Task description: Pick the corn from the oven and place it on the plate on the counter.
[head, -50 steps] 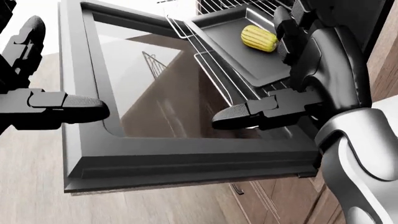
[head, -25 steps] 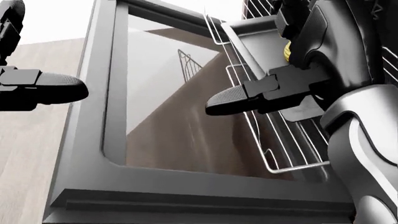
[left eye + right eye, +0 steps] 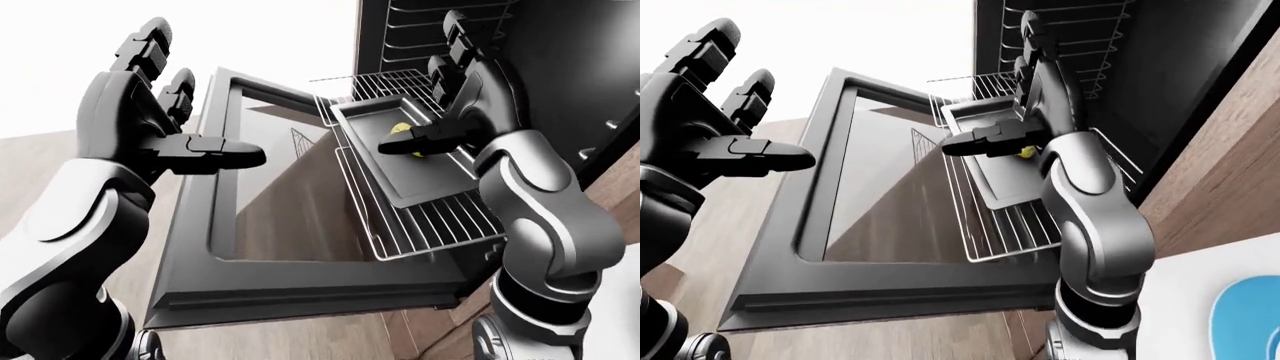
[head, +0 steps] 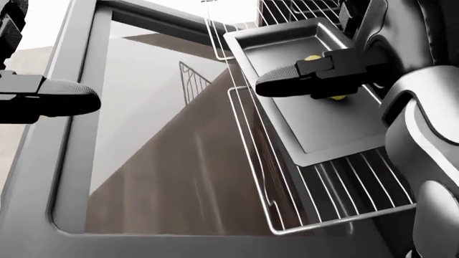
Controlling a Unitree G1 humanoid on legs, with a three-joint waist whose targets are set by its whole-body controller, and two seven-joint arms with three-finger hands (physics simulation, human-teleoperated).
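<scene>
While the oven door hangs fully lowered, its glass pane facing up, the wire rack is drawn out over it and carries a dark baking tray. The corn, yellow and mostly hidden, lies on the tray toward its upper right part in the head view; only small patches show above and below the thumb of the right hand. That hand stands over the tray with fingers spread and released, thumb stretched leftward across the cob, the two long fingers pointing up toward the upper racks in the oven cavity. Whether the palm touches the corn cannot be told.

The left hand is raised beside the door's left edge in the left-eye view, likewise unclenched, thumb extended rightward above the door frame, grasping nothing.

In the right-eye view, a pale counter fills the lower right corner, and a blue plate rests near its right edge, cut off by the frame. Wood-toned cabinet fronts lie to the right of the oven.
</scene>
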